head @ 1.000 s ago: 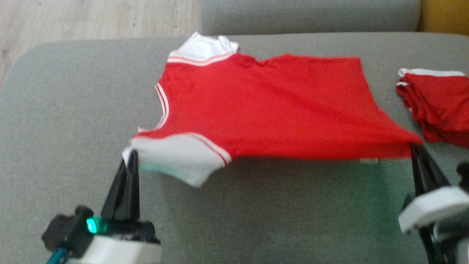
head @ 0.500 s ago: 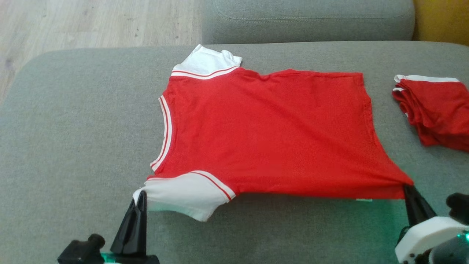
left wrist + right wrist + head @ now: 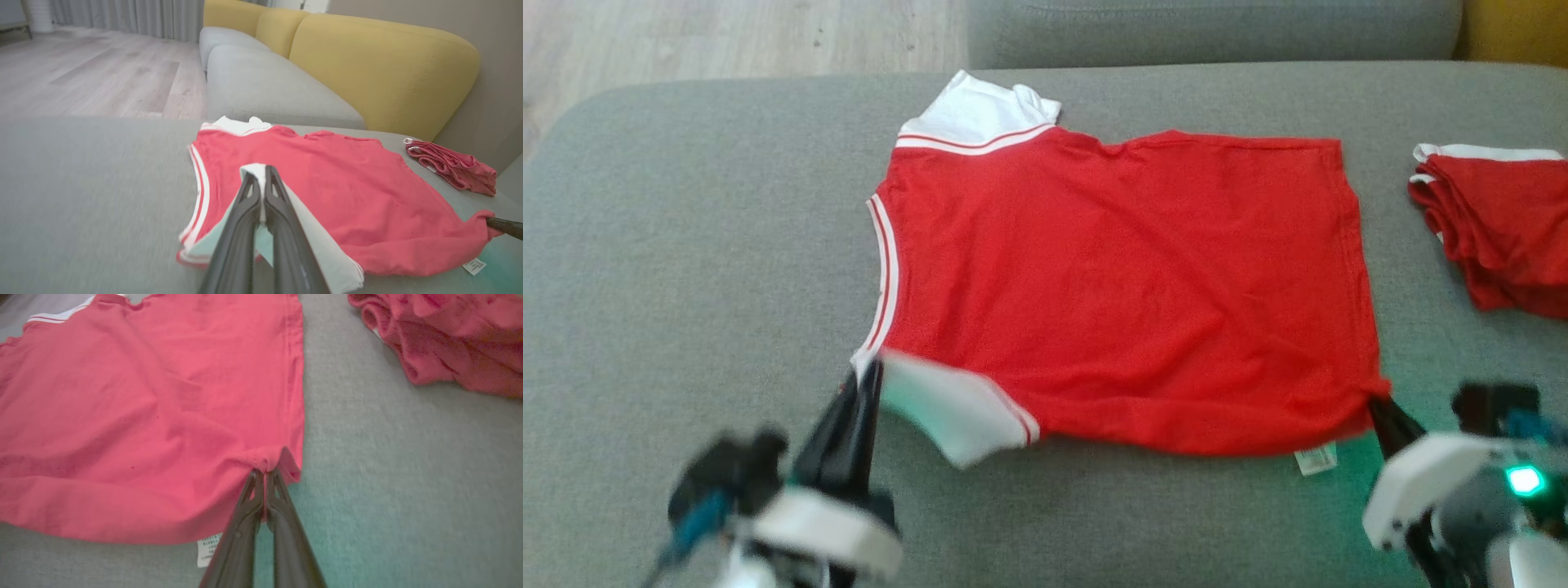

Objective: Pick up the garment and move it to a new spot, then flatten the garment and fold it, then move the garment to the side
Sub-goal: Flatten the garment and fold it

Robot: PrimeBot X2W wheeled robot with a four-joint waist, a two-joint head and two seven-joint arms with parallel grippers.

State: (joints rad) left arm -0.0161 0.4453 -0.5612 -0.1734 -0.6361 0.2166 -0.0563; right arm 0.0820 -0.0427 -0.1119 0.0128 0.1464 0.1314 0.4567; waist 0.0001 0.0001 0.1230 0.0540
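Flattening looks like the step in hand: the red short-sleeved jersey shirt with white sleeves (image 3: pixel 1127 278) lies spread across the middle of the grey fabric sofa cushion (image 3: pixel 686 245). The left hand (image 3: pixel 872 369) is pressed together, pinching the white sleeve (image 3: pixel 956 412) nearest the cushion's front edge. The right hand (image 3: pixel 1377 402) is clamped on the hem corner there. The shirt's long axis runs along the cushion, collar toward its left end, hem toward the end holding the heap of red clothes (image 3: pixel 1494 237). Sleeve lifted, corner bunched: next I'd expect a gentle outward tug, lower, let go, then fold.
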